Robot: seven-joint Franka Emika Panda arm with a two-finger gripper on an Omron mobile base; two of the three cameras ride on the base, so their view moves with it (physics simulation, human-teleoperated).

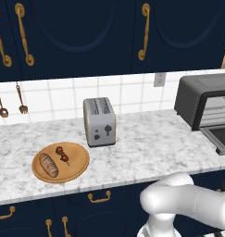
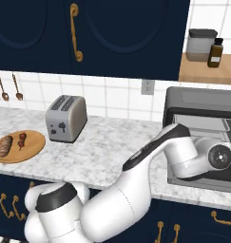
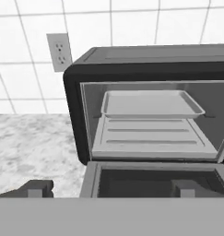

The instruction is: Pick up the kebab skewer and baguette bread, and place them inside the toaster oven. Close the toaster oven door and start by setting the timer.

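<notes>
My gripper (image 3: 111,190) hangs in front of the toaster oven (image 3: 150,64), jaws spread wide, holding nothing. The toaster oven door (image 3: 155,177) is dropped flat, a tray (image 3: 150,103) sits on the rack inside. Kebab skewer (image 1: 63,155) and baguette bread (image 1: 48,165) lie on the wooden plate (image 1: 74,173), well left, past the silver toaster (image 1: 99,121). Risk as I see it: swinging the arm left could clip the open door or that toaster; the thin skewer may slip or roll under a wide pinch.

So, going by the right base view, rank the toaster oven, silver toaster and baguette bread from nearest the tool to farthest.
1. toaster oven: far right, door open, directly before the tool.
2. silver toaster: mid-counter, leftward.
3. baguette bread: far left, on the wooden plate.
</notes>
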